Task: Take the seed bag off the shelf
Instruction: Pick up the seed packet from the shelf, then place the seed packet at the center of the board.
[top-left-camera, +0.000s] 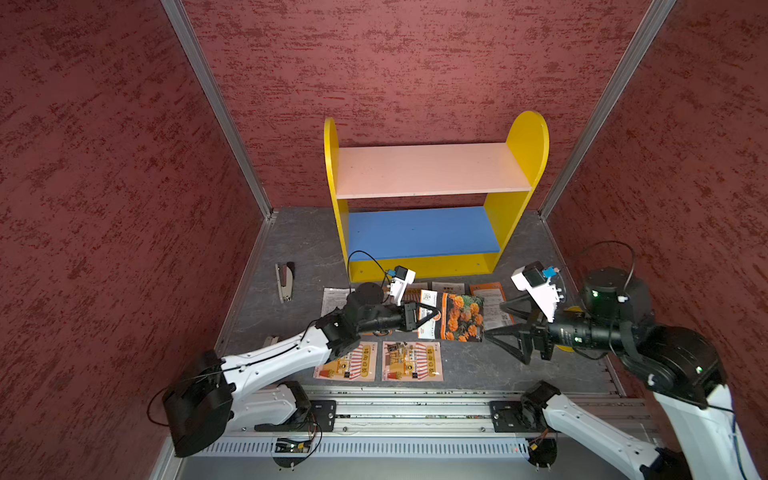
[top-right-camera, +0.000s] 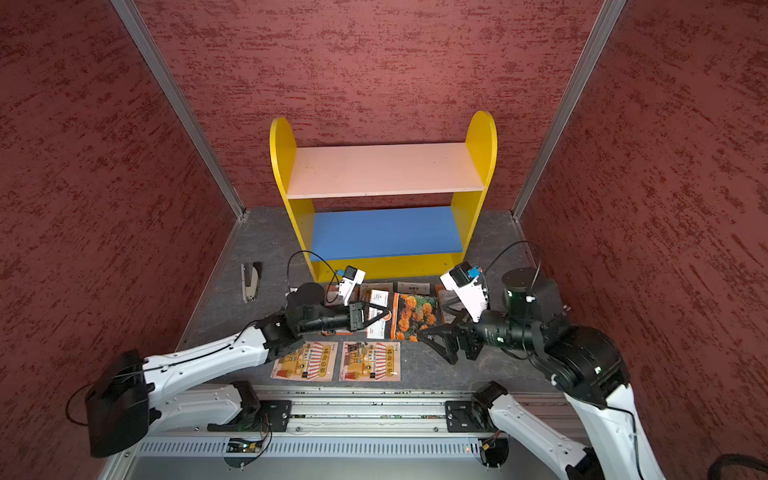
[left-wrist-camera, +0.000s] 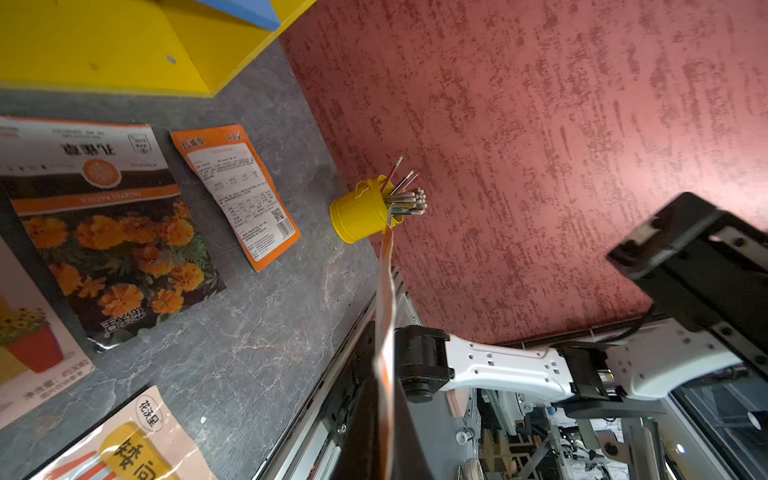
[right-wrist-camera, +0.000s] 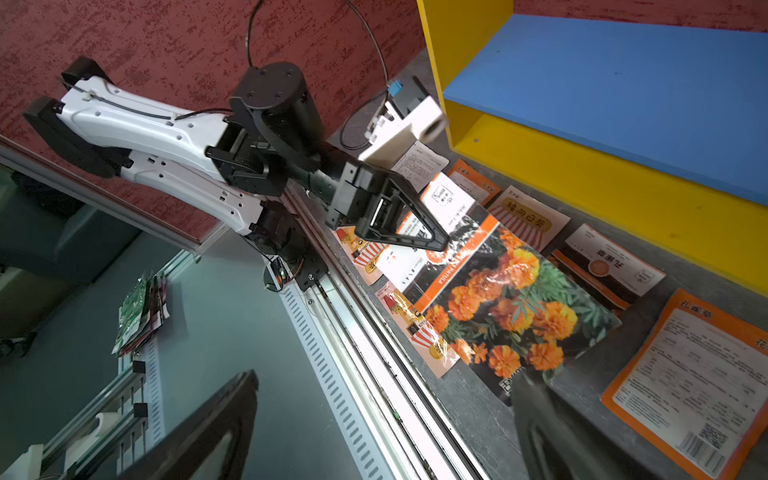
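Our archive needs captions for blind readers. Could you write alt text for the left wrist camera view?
The left gripper is shut on a thin orange-and-white seed bag, seen edge-on. Nearby, a marigold seed bag and an orange-bordered bag lie flat on the grey table before the yellow shelf; a yellow bucket of sticks stands by the red wall.

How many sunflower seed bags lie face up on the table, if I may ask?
3 sunflower bags: two side by side near the front rail, left and right; one before the shelf. Face-down bags might be more.
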